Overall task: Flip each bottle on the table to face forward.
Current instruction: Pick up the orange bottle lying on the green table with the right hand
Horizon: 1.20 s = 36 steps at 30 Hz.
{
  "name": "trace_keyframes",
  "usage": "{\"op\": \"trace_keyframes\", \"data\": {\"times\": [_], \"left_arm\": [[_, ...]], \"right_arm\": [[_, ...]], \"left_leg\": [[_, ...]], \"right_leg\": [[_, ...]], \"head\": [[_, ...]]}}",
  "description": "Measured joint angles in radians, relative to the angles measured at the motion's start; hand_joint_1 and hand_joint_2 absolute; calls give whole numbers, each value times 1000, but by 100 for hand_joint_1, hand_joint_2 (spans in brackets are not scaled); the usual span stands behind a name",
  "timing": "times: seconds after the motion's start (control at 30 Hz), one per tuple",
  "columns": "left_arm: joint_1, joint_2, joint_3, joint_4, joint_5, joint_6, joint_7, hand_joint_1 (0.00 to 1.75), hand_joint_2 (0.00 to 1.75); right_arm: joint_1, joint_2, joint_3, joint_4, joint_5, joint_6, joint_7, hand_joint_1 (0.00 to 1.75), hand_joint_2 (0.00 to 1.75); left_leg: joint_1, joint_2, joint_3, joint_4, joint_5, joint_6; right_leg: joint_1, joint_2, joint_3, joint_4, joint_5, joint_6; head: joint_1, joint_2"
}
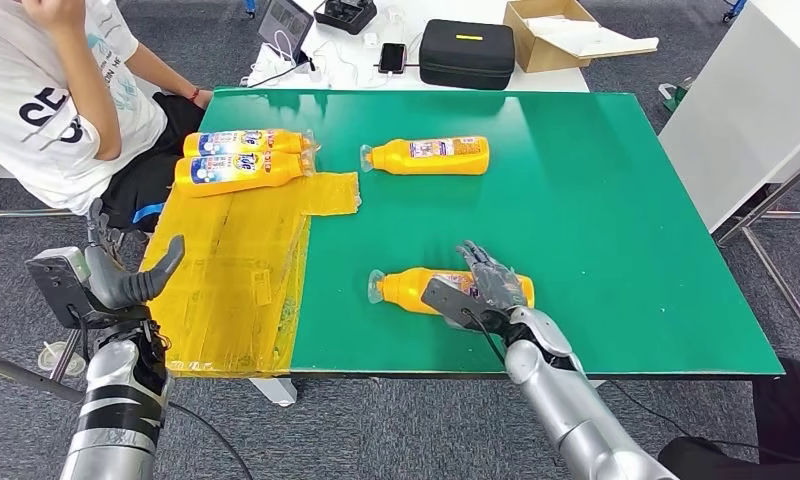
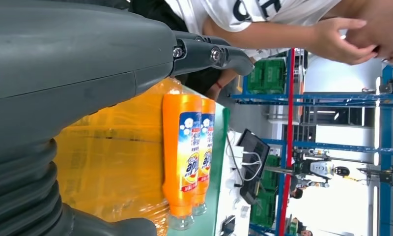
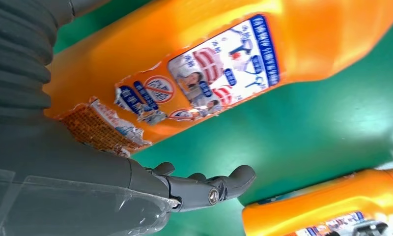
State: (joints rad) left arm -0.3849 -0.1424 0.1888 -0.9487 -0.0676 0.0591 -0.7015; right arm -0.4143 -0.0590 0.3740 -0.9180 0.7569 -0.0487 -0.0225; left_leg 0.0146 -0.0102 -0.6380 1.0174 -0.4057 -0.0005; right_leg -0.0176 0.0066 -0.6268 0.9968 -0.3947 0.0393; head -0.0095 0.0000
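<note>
Step in hand: flipping near bottle (image 1: 446,288), lying on green mat (image 1: 616,200) (back label up). Right hand (image 1: 486,285) spread over it, not yet gripping. Left hand (image 1: 126,285) empty, fingers extended. Next: close, roll label-forward.

My grey matt plastic hand (image 1: 488,283) lies on a glossy orange plastic bottle (image 1: 416,287) over the smooth green surface (image 1: 616,200).
</note>
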Motion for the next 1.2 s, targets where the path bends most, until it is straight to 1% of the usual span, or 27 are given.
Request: {"op": "trace_keyframes", "data": {"times": [0.17, 0.3, 0.33, 0.37, 0.4, 0.43, 0.47, 0.5, 0.53, 0.67, 1.0, 1.13, 1.2], "left_arm": [[-12, 0, 0, 29, 7, -16, 0, 0, 175], [-19, 0, 0, 46, 7, -17, 0, 0, 175], [-20, 0, 0, 49, 7, -17, 0, 0, 175], [-21, 0, 0, 53, 7, -17, 0, 0, 175], [-22, 0, 0, 57, 7, -18, 0, 0, 175], [-24, 0, 0, 61, 7, -19, 0, 0, 175], [-28, 0, 0, 68, 7, -19, 0, 0, 175], [-32, 0, 0, 75, 8, -20, 0, 0, 175], [-37, 0, 0, 83, 8, -20, 0, 0, 175], [-54, 0, 0, 113, 10, -20, 0, 0, 175], [-65, -5, 0, 147, 17, -28, 0, 0, 175], [-67, -9, 0, 156, 25, -29, 0, 0, 175], [-67, -10, 0, 159, 26, -28, 0, 0, 175]], "right_arm": [[-50, -22, 9, 39, -1, 87, 7, 0, 175], [-75, -33, 19, 67, -3, 105, 7, 0, 175], [-79, -35, 21, 72, -4, 108, 7, 15, 175], [-83, -37, 23, 77, -4, 114, 7, 49, 175], [-89, -39, 26, 83, -6, 123, 7, 89, 175], [-96, -41, 30, 90, -8, 136, 7, 132, 175], [-103, -43, 35, 98, -10, 150, 5, 161, 175], [-110, -47, 40, 107, -13, 164, 4, 171, 175], [-116, -50, 46, 118, -16, 178, 1, 175, 175], [-141, -65, 72, 157, -29, 220, -16, 175, 175], [-174, -99, 110, 187, -59, 274, -52, 175, 175], [-176, -112, 122, 187, -78, 280, -66, 175, 175], [-171, -115, 124, 182, -100, 263, -73, 175, 175]], "left_leg": [[0, 0, 1, 0, 0, 0], [0, 0, 1, 0, 0, 0], [0, 0, 1, 0, 0, 0], [0, 0, 1, 0, 0, 0], [0, 0, 1, 0, 0, 0], [0, 0, 1, 0, 0, 0], [0, 0, 2, 0, 0, 0], [0, 0, 2, 0, 0, 0], [0, 0, 3, 0, 0, 0], [0, 0, 5, 0, 0, 0], [0, 0, 6, 0, 0, 0], [0, 0, 6, 0, 0, 0], [0, 0, 6, 0, 0, 0]], "right_leg": [[0, 0, 0, 0, 0, 0], [0, 0, 1, 0, 0, 0], [0, 0, 1, 0, 0, 0], [0, 0, 1, 0, 0, 0], [0, 0, 1, 0, 0, 0], [0, 0, 1, 0, 0, 0], [0, 0, 1, 0, 0, 0], [0, 0, 2, 0, 0, 0], [0, 0, 2, 0, 0, 0], [0, 0, 4, 0, 0, 0], [0, 0, 6, 0, 0, 0], [0, 0, 6, 0, 0, 0], [0, 0, 6, -1, 0, 0]], "head": [[0, 0], [0, 0], [0, 0], [0, 0], [0, 0], [0, 0], [0, 0], [0, 0], [0, 0], [0, 0], [0, 0], [0, 0], [0, 0]]}}
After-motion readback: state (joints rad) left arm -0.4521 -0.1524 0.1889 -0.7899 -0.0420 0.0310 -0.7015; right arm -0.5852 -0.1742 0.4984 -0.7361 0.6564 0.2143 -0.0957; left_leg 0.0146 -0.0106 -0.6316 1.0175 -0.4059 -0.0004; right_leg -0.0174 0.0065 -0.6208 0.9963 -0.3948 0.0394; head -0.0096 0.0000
